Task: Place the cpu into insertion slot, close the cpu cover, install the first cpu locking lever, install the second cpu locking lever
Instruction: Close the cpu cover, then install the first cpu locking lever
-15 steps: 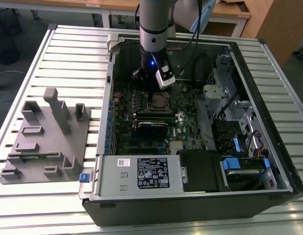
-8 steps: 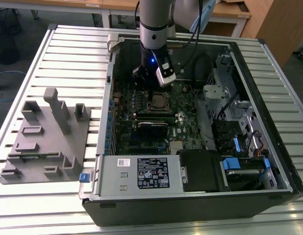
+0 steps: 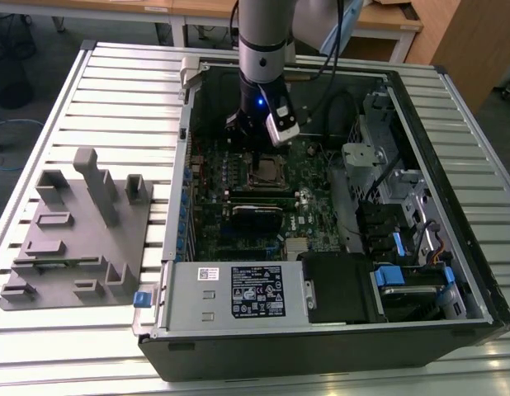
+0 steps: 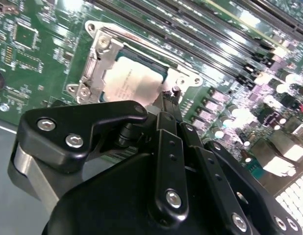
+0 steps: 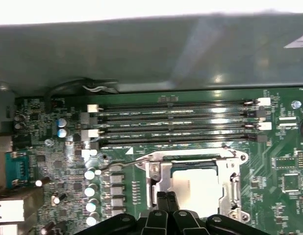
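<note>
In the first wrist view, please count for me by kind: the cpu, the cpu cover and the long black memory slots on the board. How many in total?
cpu: 1
cpu cover: 1
long black memory slots: 4
Total: 6

We see the cpu (image 5: 196,188) seated under the cpu cover (image 5: 153,180), gripper (image 5: 166,197) fingers pressed together at the cover's edge, memory slots (image 5: 176,122) beyond

Slatted metal bench (image 3: 115,82) is carrying an open computer case (image 3: 321,346). Grey fixture plate (image 3: 90,247) is lying just beside it, toward the exterior view's left. Small blue piece (image 3: 141,299) is sitting between them, possibly attached to the case.
</note>
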